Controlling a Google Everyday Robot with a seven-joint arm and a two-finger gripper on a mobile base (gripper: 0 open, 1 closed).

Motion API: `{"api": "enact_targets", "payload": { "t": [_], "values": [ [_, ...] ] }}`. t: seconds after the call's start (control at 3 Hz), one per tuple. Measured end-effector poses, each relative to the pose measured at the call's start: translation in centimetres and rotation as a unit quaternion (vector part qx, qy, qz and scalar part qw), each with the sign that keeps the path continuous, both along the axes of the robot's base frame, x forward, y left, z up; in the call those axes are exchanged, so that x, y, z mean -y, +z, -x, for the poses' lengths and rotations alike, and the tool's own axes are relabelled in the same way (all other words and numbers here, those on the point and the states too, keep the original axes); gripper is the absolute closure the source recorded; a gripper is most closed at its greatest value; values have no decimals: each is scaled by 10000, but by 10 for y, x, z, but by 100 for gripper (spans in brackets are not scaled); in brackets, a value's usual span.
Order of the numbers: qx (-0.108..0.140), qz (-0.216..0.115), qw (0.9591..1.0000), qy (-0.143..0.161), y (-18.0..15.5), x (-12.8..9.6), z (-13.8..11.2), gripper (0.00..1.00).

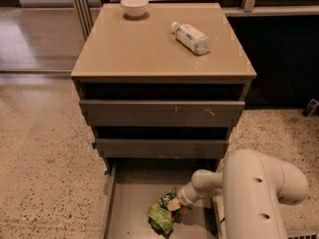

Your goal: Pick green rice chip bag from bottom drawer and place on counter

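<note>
End effector [174,204] touching green rice chip bag [162,216] in bottom drawer [130,203], opening cannot be told

chip bag [162,214] in bottom drawer [130,203], end effector [175,204] at bag, bowl [134,6], bottle [191,37] on counter [149,51]

The green chip bag [160,215] lies crumpled on the flat grey floor of the bottom drawer [130,203], about midway across it and close to the lower edge of the view. It is bright green with pale lettering and an orange-tan patch at its upper right end. The drawer, a shallow grey tray, is pulled out further than the two plain fronts above it. The gripper [175,204] is down inside the drawer, right at the bag's upper right end. The bench [144,49] is the cabinet's smooth, glossy tan top, well above the bag.
</note>
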State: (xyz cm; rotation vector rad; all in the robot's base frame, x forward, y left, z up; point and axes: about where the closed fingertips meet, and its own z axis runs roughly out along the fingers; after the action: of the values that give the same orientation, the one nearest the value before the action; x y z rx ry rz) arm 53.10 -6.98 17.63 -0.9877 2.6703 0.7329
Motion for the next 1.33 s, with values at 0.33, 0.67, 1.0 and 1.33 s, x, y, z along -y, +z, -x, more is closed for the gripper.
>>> {"api": "enact_targets", "payload": {
  "t": [0.33, 0.67, 1.0, 1.33],
  "values": [
    [362, -554, 9977, 136, 52, 0, 2, 100],
    [657, -1057, 9920, 196, 100, 6, 5, 100],
    [657, -1057, 9920, 197, 100, 6, 5, 100],
    [621, -1122, 9913, 312, 107, 0, 6, 100]
  ]
}}
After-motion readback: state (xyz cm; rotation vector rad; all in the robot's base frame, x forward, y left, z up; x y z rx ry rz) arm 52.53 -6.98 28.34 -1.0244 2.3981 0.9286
